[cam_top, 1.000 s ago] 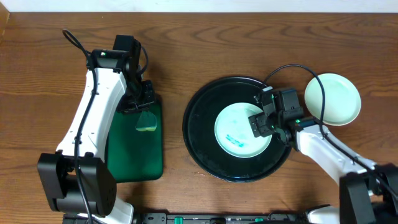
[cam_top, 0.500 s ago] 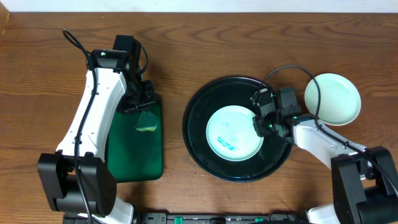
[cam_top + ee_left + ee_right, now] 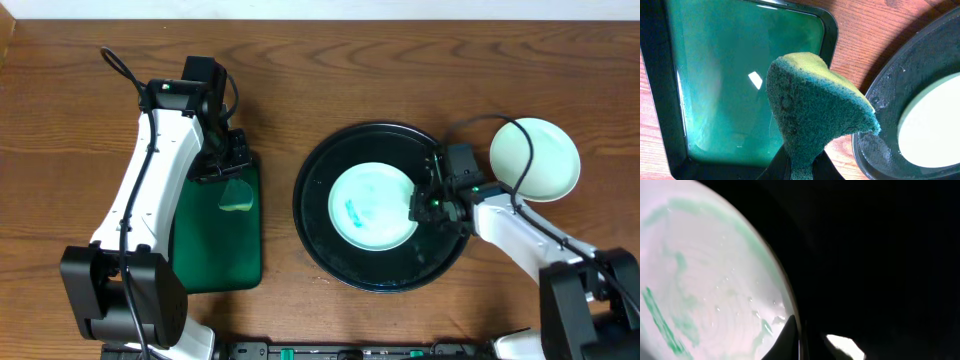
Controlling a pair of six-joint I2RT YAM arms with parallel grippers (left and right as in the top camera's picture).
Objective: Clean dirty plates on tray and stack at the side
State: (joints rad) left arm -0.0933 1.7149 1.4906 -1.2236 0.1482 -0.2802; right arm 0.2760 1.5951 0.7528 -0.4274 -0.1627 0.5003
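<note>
A pale green dirty plate (image 3: 368,208) with green smears lies on the round black tray (image 3: 312,225). My right gripper (image 3: 421,204) is at the plate's right edge, shut on its rim. The right wrist view shows the smeared plate (image 3: 700,275) with my right gripper (image 3: 802,347) pinching its edge. My left gripper (image 3: 230,165) hangs over the green basin (image 3: 215,250), shut on a green sponge (image 3: 236,196). From the left wrist, the sponge (image 3: 815,107) sticks up out of the left gripper (image 3: 802,170). A clean plate (image 3: 535,158) sits on the table right of the tray.
The rectangular basin (image 3: 725,75) holds green water and stands left of the round tray (image 3: 887,85). Bare wooden table (image 3: 300,70) lies behind and between them. The right arm's cable loops over the clean plate.
My right gripper has gone from open to shut on the dirty plate's rim, and the plate has slid a little left on the tray. The left arm has not moved.
</note>
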